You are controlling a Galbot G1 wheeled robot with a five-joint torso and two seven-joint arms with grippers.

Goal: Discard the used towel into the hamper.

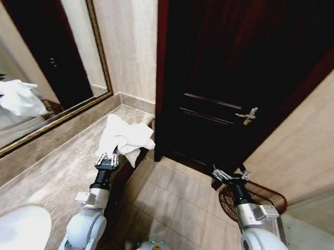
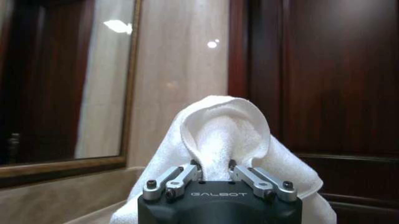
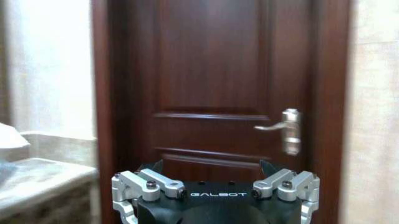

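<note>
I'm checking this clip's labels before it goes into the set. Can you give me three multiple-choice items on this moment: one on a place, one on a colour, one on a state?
1. Where is the hamper?
A. On the counter by the mirror
B. On the floor by the right arm, near the door
C. Hanging on the door handle

2. What colour is the towel?
A. White
B. Dark blue
C. Red

3. How do the grippers stand?
A. Both open and empty
B. Right shut on the towel, left open
C. Left shut on the towel, right open and empty

Key: 1 B, the head view shows the wire basket on the tiles under the right gripper. 2 A, the cloth is white in both views. 3 C, the left gripper pinches the towel; the right gripper's fingers are spread with nothing between them.
</note>
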